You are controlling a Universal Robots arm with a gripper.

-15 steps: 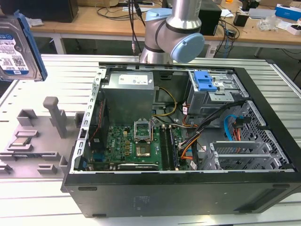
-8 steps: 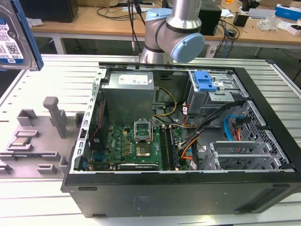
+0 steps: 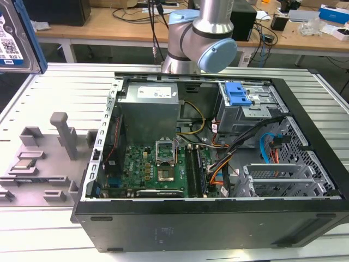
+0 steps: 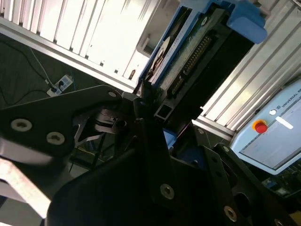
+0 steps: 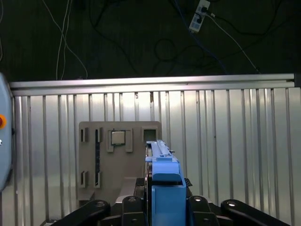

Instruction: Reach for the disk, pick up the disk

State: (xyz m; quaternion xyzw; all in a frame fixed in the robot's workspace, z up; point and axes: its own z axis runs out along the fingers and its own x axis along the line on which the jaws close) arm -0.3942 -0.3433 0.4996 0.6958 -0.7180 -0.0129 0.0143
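Exterior view: the disk (image 3: 15, 35) is in the frame's upper left corner, label toward the camera, raised above the slotted table (image 3: 54, 82). The open PC case (image 3: 218, 218) sits mid-frame, with the arm (image 3: 202, 38) behind it. The wrist views add the grip: the gripper (image 4: 157, 113) is clamped on the disk, which stands edge-on between its fingers, blue bracket (image 5: 164, 176) outward. The first wrist view adds a grey fixture plate (image 5: 89, 160) carrying a chip (image 5: 117, 137) beyond the disk.

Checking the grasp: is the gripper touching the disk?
Touching. In the first wrist view the gripper clamps the disk from both sides.
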